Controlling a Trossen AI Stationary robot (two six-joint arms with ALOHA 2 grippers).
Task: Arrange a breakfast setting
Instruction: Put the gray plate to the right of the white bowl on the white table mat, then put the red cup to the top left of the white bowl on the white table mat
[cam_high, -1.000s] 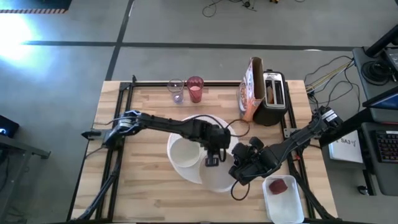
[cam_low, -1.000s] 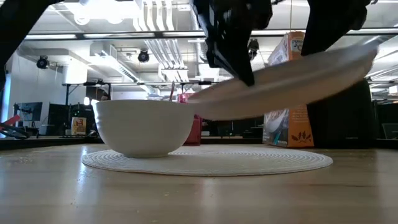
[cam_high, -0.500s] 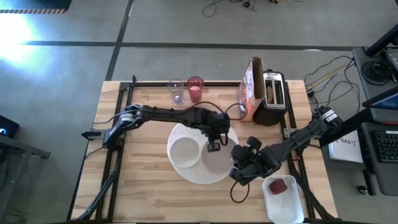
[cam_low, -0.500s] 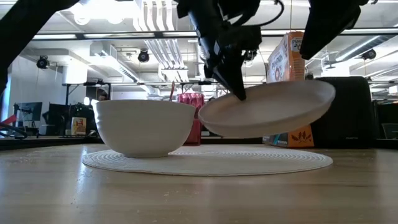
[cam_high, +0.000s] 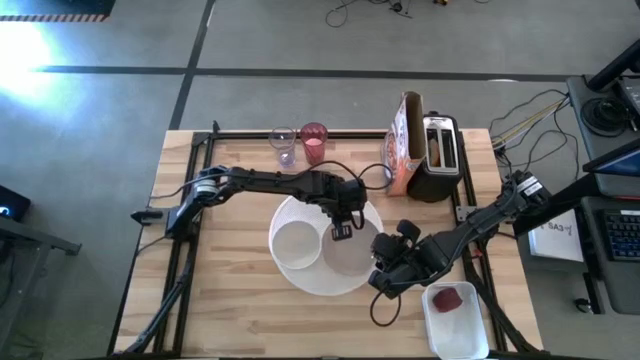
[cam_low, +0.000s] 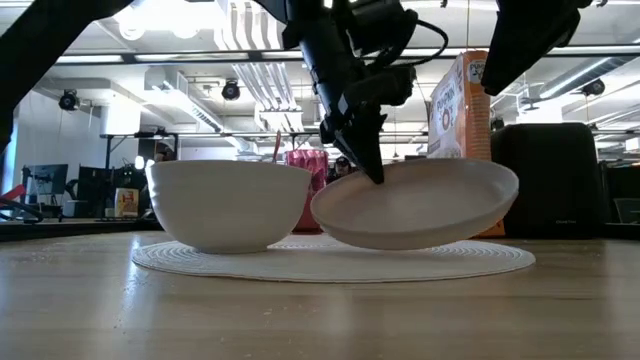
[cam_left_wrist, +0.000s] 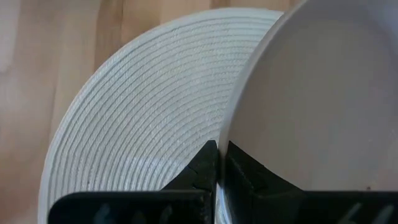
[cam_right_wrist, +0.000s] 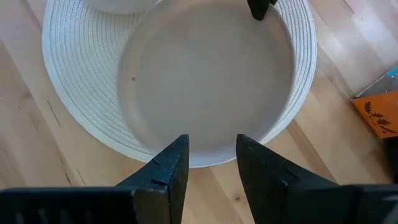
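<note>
The left hand (cam_low: 362, 165) pinches the far rim of the small grey plate (cam_low: 415, 205), held just above the white placemat (cam_low: 330, 258) beside the bowl (cam_low: 228, 203) (near edge lowest). The right hand (cam_right_wrist: 211, 146), fingers spread, waits at the plate's near edge over the tabletop (cam_high: 225, 310).

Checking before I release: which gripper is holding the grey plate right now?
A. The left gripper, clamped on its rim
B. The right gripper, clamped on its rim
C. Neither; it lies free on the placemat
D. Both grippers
A: the left gripper pinches the grey plate's rim, while the right gripper hangs open, clear of it.
</note>
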